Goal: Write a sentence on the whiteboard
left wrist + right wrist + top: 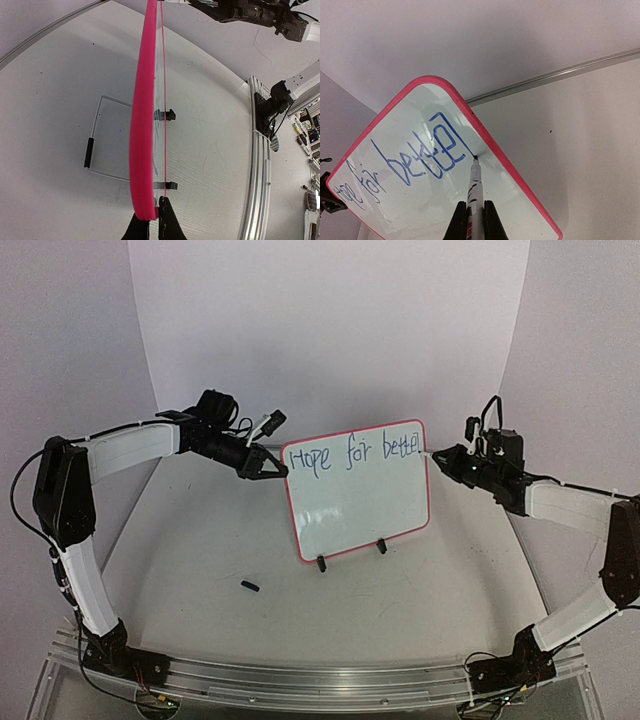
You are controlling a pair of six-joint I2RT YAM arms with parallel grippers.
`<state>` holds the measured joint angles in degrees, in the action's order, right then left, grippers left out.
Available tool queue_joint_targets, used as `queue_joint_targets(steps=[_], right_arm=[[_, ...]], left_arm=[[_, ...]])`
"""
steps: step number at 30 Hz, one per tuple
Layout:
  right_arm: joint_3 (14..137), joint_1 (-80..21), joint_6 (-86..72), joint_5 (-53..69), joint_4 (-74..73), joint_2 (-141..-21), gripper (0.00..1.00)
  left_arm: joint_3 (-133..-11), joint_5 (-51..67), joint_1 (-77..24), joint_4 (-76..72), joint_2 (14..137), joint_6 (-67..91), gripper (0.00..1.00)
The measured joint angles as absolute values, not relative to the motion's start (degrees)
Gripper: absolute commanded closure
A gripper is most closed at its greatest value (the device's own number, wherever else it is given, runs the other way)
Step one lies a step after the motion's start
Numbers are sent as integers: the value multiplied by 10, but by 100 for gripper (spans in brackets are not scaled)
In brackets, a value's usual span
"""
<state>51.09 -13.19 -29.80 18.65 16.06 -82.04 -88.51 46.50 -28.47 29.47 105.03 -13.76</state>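
R gripper (475, 222) was pinched shut on a marker (475, 182), its tip touching the whiteboard (360, 515) close beside the pink frame (426, 79), at the end of "better". L gripper (270, 464) was clamped on the board's upper-left edge. Board stood on two clip feet (321, 563) on the table (200, 540), btwn the arms. Sentence (352, 455) read "Hope for better", lower half blank. Risks, prob.: tip sat near enough to the frame to slip off. Pen pressure far from the L grip could twist or tip the board, smearing ink.
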Motion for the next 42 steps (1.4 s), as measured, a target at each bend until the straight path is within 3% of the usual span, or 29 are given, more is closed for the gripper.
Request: queue_joint_targets(steps=[42], right_arm=[[551, -132, -298, 163, 167, -832, 100]], left_arm=[[-885, 465, -285, 295, 1050, -138, 100]])
